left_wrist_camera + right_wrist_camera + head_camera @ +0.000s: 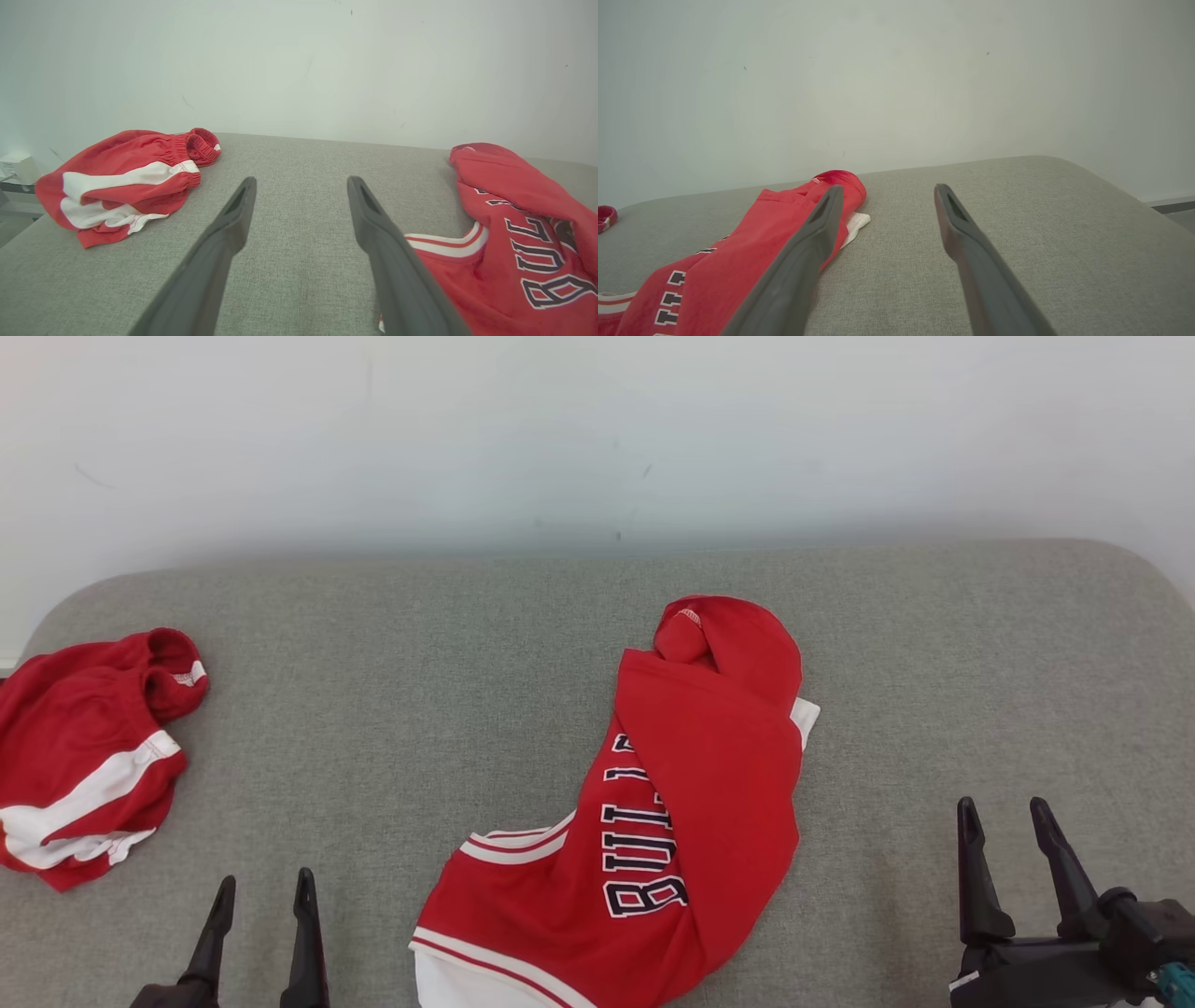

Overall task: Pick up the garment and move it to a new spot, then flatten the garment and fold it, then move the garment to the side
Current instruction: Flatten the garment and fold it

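Note:
The garment is a red jersey with white trim and dark lettering, lying crumpled and half folded over itself in the middle of the grey padded surface. It also shows at the right of the left wrist view and at the left of the right wrist view. My left gripper stands open at the lower left, left of the jersey and apart from it, with nothing between its fingers. My right gripper stands open at the lower right, right of the jersey, also holding nothing.
A second red piece with white stripes, like shorts, lies bunched at the far left edge of the surface. A pale wall rises right behind the surface. Bare grey cloth lies between the two red pieces and to the right of the jersey.

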Controlling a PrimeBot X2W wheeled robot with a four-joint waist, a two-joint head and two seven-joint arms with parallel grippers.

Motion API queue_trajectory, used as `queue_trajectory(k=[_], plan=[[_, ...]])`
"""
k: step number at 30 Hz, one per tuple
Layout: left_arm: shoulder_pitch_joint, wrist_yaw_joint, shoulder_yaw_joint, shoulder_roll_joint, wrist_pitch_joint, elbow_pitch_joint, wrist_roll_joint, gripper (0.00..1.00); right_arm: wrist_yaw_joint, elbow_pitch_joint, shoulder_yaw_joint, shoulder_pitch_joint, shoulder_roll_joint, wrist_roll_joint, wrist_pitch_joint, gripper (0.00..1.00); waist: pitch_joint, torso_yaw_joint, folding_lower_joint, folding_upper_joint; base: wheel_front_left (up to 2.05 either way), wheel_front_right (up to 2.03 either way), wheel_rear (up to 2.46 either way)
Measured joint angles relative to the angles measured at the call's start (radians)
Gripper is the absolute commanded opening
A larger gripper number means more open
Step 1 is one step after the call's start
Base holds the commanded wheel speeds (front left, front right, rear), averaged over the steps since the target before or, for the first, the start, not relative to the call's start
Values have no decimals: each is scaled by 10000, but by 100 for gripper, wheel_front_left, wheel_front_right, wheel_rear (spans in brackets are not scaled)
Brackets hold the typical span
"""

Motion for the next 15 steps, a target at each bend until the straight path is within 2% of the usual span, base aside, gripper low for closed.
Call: queue_trajectory(k=[8,15], plan=[[62,0,-709,107,0,309,-15,100,0,188,58,5,71,8,0,100,82,49,1,1,0,0,0],[-95,-4,-1569,410,0,1423,-355,100,0,447,207,-93,71,63,0,100,186,-69,1,0,0,0,0]])
